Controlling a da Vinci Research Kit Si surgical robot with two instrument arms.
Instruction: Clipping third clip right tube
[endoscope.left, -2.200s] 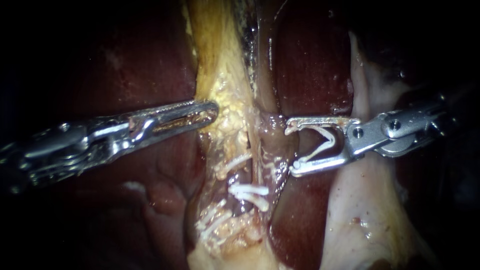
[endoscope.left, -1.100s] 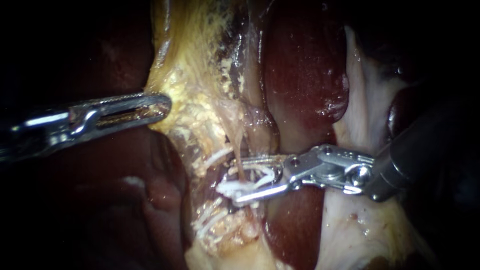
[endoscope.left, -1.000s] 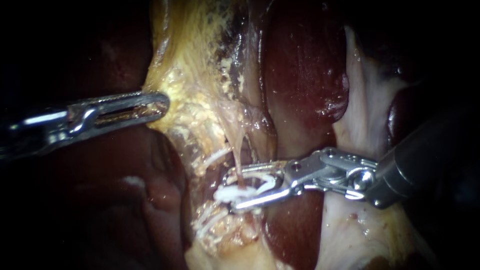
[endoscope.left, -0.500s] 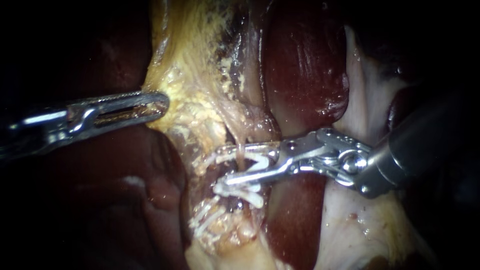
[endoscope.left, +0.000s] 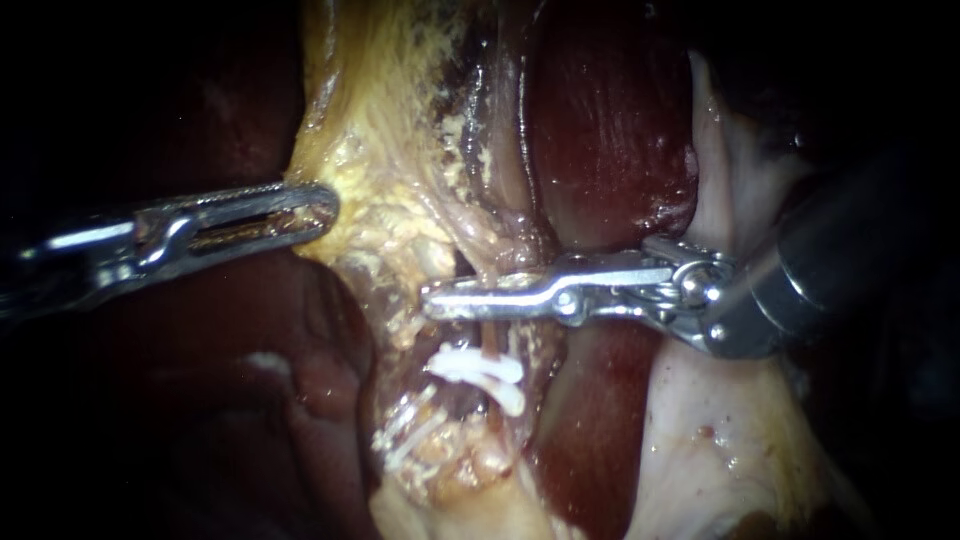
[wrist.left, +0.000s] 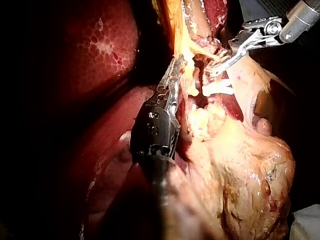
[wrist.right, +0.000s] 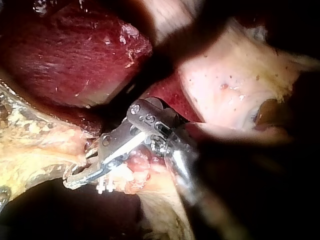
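1. Right instrument (endoscope.left: 470, 300): pincer clamped across right tube (endoscope.left: 489, 336), just above two white clips (endoscope.left: 478, 366)
2. Left instrument (endoscope.left: 305, 207): pincer clamped on yellow tissue (endoscope.left: 385, 150)
3. Risk: if new clip isn't latched, or left pull's too hard, thin tube may tear

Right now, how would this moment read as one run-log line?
left instrument: holds yellow tissue | right instrument: closed on tube | white clips: just below, apart from it

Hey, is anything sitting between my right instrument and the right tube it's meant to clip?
Nothing visible. The right instrument is already closed across the right tube, just above the white clips there. The left instrument grips yellow tissue well to the side, clear of it.
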